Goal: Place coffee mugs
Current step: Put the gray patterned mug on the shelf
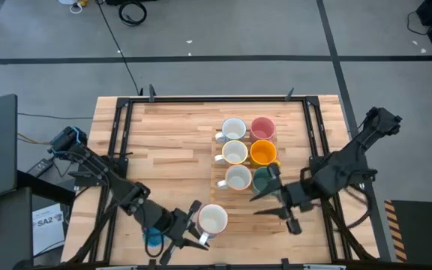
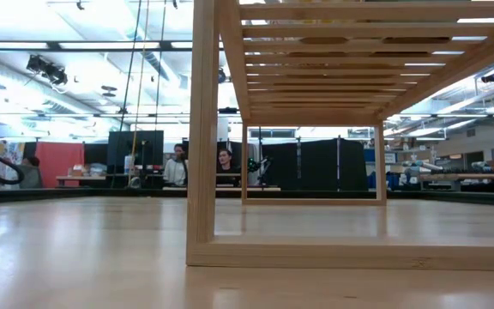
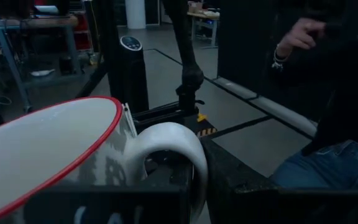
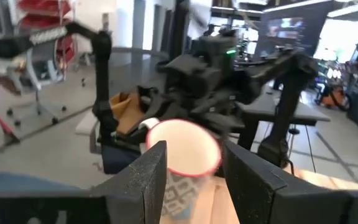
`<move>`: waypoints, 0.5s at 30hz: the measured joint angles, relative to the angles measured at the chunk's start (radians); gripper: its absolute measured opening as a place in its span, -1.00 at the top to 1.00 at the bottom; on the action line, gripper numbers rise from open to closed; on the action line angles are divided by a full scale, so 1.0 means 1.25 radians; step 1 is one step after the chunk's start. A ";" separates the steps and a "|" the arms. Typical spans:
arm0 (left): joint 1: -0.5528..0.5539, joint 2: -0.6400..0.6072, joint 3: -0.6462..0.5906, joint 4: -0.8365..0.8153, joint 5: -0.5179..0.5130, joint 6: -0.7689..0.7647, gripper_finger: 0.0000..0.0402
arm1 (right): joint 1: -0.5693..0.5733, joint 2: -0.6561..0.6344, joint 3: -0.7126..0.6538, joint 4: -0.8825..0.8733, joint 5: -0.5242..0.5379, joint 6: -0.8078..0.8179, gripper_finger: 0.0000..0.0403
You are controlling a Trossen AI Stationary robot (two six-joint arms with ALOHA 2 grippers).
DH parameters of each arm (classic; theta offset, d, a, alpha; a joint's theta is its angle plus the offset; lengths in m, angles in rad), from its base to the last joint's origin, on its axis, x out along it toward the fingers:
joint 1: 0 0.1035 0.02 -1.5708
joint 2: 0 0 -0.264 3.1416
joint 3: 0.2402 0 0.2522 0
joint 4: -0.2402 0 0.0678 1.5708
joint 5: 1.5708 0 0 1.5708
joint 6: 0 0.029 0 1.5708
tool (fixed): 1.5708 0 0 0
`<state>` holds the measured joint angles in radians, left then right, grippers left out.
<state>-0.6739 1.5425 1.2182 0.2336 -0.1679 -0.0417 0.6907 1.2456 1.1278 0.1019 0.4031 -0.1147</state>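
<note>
My left gripper (image 1: pixel 200 223) is near the table's near edge, shut on a white mug with a red rim (image 1: pixel 214 219). The same white mug (image 4: pixel 182 145) shows ahead in the right wrist view. Six mugs stand in two rows on top of a wooden rack (image 1: pixel 217 159): white (image 1: pixel 233 129), pink (image 1: pixel 262 127), cream (image 1: pixel 235 152), orange (image 1: pixel 263 152), white (image 1: pixel 238 178) and dark green (image 1: pixel 262 179). My right gripper (image 1: pixel 271 202) is open just near-side of the dark green mug and points toward the held mug. A blue mug (image 1: pixel 153 239) lies under the left arm. My left gripper has the white mug's handle between its two fingers. The fingers come level from the table's left. The mug's mouth (image 3: pixel 48 155) faces up, tipped toward the right gripper. The gripper's own body hides the exact place of contact.
The wooden rack's frame (image 2: pixel 202 137) fills the low view, and no gripper or mug shows there. Bare table (image 1: pixel 163 142) lies left of the rack. A person's hand (image 3: pixel 296 36) and jeans show beyond the table, and more people stand far off (image 2: pixel 177 167).
</note>
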 joint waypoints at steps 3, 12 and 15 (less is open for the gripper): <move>0.018 0.000 0.000 0.000 0.029 -0.003 0.87 | 0.000 0.039 0.000 0.030 -0.010 -0.040 0.21; 0.048 0.000 0.000 0.000 0.072 -0.005 0.87 | -0.023 0.100 0.016 0.049 -0.109 -0.075 0.21; 0.053 0.000 0.000 -0.001 0.072 -0.006 0.87 | -0.037 0.130 0.063 0.038 -0.150 -0.073 0.21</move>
<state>-0.6071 1.5429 1.2182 0.2321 -0.0784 -0.0486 0.6448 1.4078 1.2062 0.1498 0.2157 -0.2058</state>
